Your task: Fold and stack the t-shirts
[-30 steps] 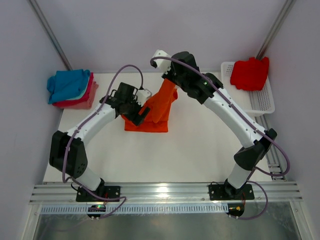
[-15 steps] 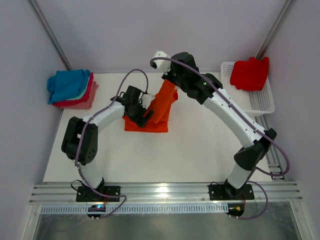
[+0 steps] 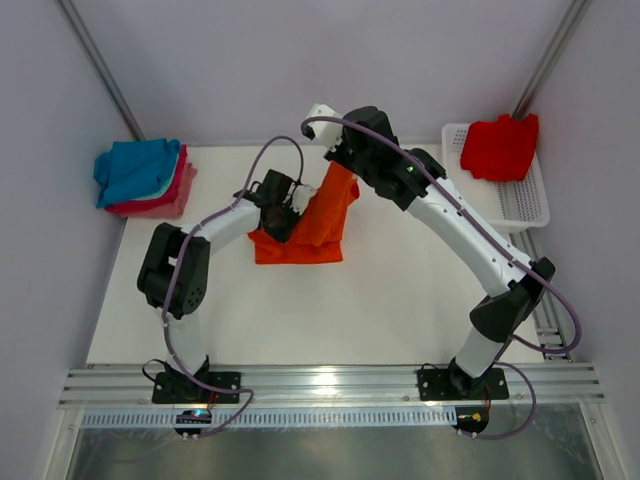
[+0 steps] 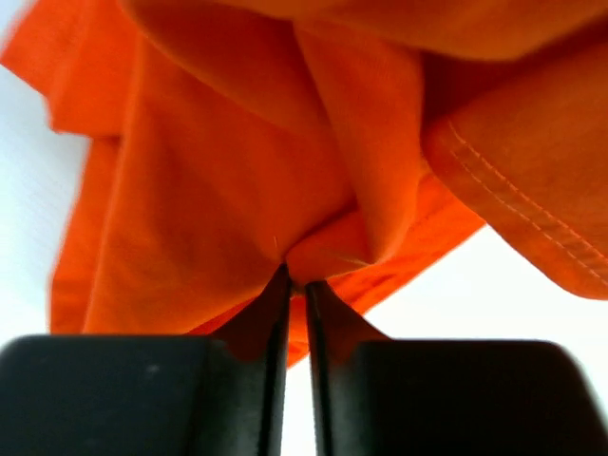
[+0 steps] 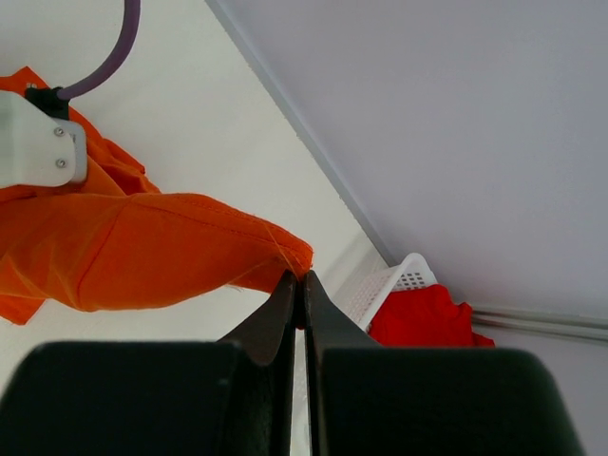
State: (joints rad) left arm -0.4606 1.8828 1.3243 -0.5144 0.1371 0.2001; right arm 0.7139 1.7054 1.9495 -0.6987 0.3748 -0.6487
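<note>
White tabletop [image 3: 400, 300] under creased orange t-shirt [image 3: 322, 212], left fingers [image 4: 261, 323] and right fingers [image 5: 274, 318] tight on its cloth

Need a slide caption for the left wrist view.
Left claw pinched shut on a bunched fold of the orange t-shirt, white table behind.

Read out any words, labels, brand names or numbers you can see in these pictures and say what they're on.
None: no view shows any word, label, brand, number or sign.
The orange t-shirt, the red t-shirt, the white basket and the folded stack are all plain.
</note>
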